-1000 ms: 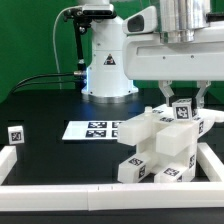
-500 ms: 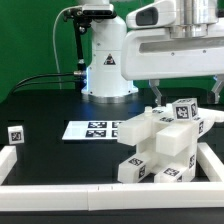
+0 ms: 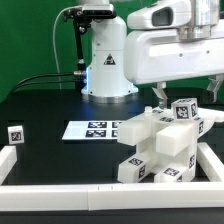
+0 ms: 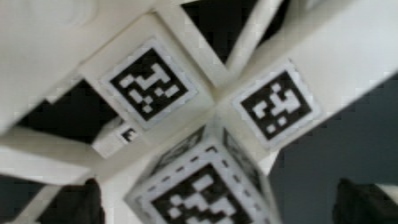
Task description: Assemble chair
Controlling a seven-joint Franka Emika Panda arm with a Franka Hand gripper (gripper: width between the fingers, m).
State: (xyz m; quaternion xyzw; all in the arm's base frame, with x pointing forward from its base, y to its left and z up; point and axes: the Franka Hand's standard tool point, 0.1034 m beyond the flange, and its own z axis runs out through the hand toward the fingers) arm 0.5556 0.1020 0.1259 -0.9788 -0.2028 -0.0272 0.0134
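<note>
The partly joined white chair [image 3: 160, 143] stands at the exterior view's right, a stack of blocky tagged panels. A small tagged cube-like piece [image 3: 185, 108] sits at its top. My gripper [image 3: 186, 93] hovers just above that piece, open, its fingers [image 3: 158, 92] spread wide to either side. In the wrist view the tagged chair parts [image 4: 151, 80] fill the picture. The top piece [image 4: 205, 185] lies between the fingertips [image 4: 71, 200] of the gripper [image 4: 217, 205], with a gap on each side. Nothing is held.
The marker board [image 3: 92, 129] lies flat on the black table behind the chair. A small loose tagged piece [image 3: 15, 133] stands at the exterior view's left. White border rails [image 3: 90, 196] run along the front and sides. The robot's base [image 3: 105, 65] stands at the back.
The gripper was shut on the top tagged piece; it has let go and opened wide. The chair has not moved.
</note>
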